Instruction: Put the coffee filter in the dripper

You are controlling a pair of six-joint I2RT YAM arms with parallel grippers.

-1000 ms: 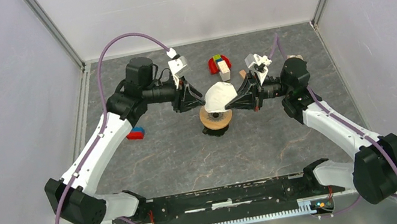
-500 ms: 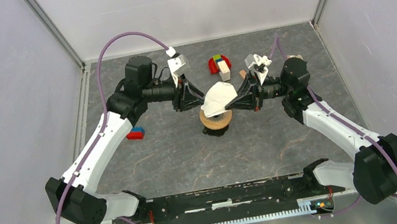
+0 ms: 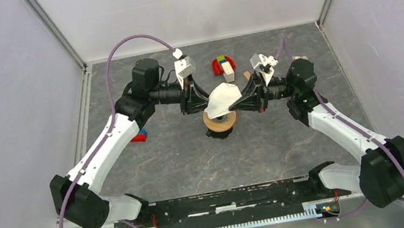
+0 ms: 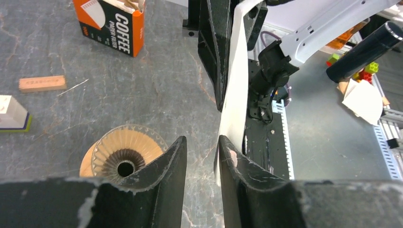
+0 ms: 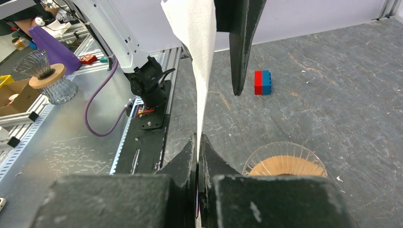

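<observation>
The coffee filter is a white paper cone held in the air just above the dripper, which has a tan ring and ribbed glass. My right gripper is shut on the filter's edge; in the right wrist view the gripper pinches the paper, with the dripper below to the right. My left gripper is open at the filter's left side. In the left wrist view the gripper has an empty gap, the filter hangs by its right finger, and the dripper is lower left.
A red toy block pile with a white block lies behind the dripper. A red-and-blue block lies under the left arm and also shows in the right wrist view. An orange coffee box and a wooden block lie on the table.
The left arm has moved right, bringing its open gripper closer to the filter. The filter is still in about the same place over the dripper. The right gripper stays shut on it.
</observation>
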